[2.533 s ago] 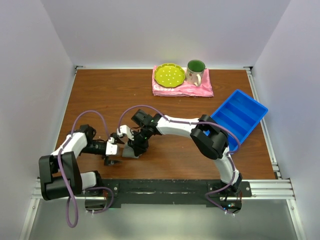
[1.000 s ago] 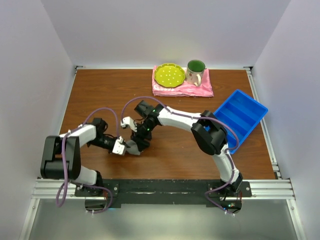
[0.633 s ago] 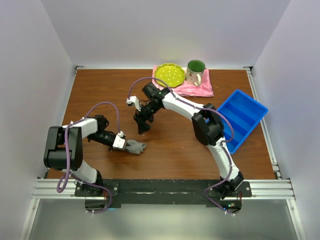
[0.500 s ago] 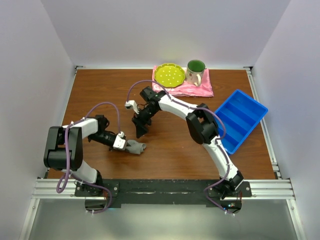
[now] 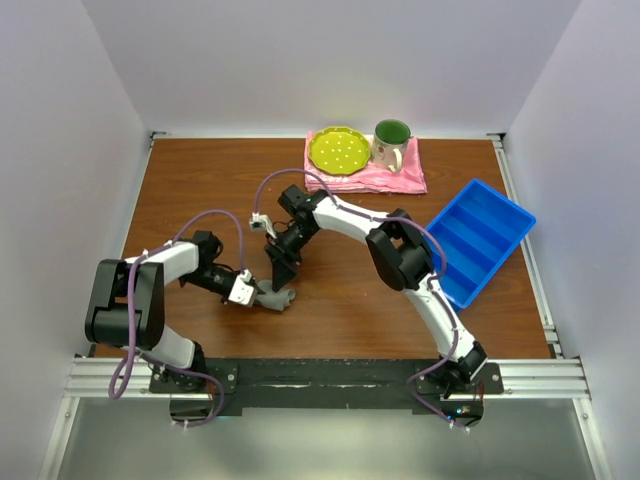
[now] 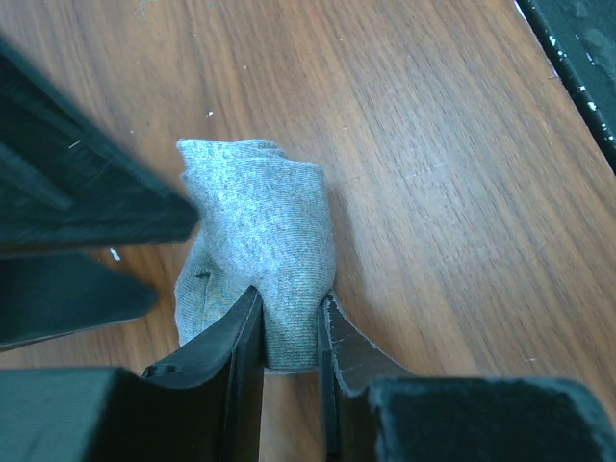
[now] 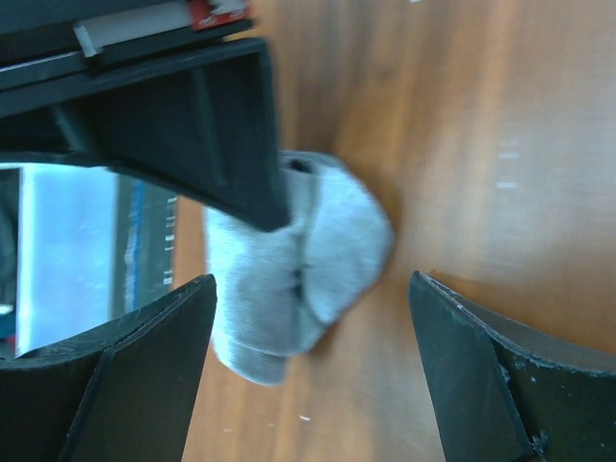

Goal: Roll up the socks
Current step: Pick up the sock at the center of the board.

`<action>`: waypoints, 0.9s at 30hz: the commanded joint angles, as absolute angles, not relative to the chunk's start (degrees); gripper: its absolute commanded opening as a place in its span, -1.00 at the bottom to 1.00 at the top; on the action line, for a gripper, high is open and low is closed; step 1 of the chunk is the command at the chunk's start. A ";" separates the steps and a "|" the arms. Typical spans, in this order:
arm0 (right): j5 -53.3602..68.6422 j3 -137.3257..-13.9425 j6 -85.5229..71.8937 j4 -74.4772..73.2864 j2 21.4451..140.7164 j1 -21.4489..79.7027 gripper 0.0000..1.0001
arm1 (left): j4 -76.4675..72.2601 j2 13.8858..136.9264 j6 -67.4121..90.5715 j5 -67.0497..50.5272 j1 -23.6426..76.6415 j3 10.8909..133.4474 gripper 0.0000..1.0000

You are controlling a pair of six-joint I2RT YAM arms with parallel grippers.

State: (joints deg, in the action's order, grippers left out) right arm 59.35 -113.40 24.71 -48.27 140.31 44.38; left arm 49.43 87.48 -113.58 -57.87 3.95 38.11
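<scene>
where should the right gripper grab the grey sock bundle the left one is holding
I'd take the grey knitted sock bundle by its free rounded end, away from the left gripper, which pinches the other end. Come down from above: the right gripper hangs open over it, jaws either side of its narrow width.

Matt grey knitted-cloth socks (image 6: 260,241); smooth, faintly glossy wood-grain table (image 6: 433,192); shiny blue plastic bin (image 5: 478,238).
</scene>
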 commanded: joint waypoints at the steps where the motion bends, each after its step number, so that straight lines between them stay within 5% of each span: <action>1: 59.24 -110.04 27.42 -54.05 139.75 46.93 0.71 | 46.32 86.66 -112.94 -56.25 4.66 37.00 -1.00; 9: 56.08 -106.26 23.30 -48.69 138.25 48.95 0.68 | 44.30 85.96 -111.19 -55.99 5.18 36.30 -1.00; 18: 52.82 -104.42 20.48 -46.06 136.50 51.24 0.30 | 42.36 85.96 -108.11 -56.07 5.54 36.47 -1.00; 25: 53.26 -104.76 19.51 -45.97 136.76 52.12 -0.15 | 42.01 86.40 -107.14 -55.90 5.80 36.91 -1.00; 27: 53.79 -104.85 19.16 -46.05 136.85 52.21 -0.48 | 41.84 86.31 -107.05 -55.99 5.80 36.83 -1.00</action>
